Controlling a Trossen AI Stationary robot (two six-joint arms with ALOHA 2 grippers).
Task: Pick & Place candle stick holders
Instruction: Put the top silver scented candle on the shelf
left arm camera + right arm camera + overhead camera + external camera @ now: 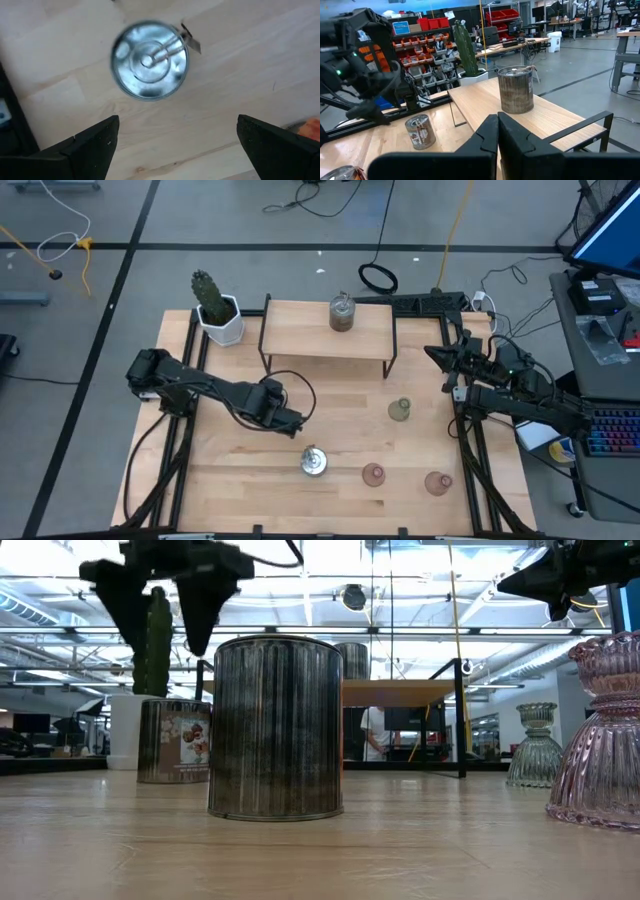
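Observation:
A round silvery holder (pixel 314 463) stands on the table near the front, and shows from above in the left wrist view (pixel 148 60). My left gripper (pixel 292 421) hovers open just far-left of it, well above the table (pixel 165 610). A second silvery holder (pixel 342 312) stands on the wooden shelf (pixel 300 335). A third, labelled one (pixel 175 740) stands on the table behind the first; my left arm hides it from above. A pale green holder (pixel 400 410) and two pink holders (pixel 373 474) (pixel 437 482) stand on the table's right half. My right gripper (pixel 497 131) is shut and empty at the right edge (pixel 432 355).
A cactus in a white pot (pixel 218 315) stands at the table's far left corner. The shelf's dark metal legs (pixel 390 365) reach down to the table. Bare wood lies between the shelf and the near holders. A desk with a keyboard (pixel 610 430) is at the right.

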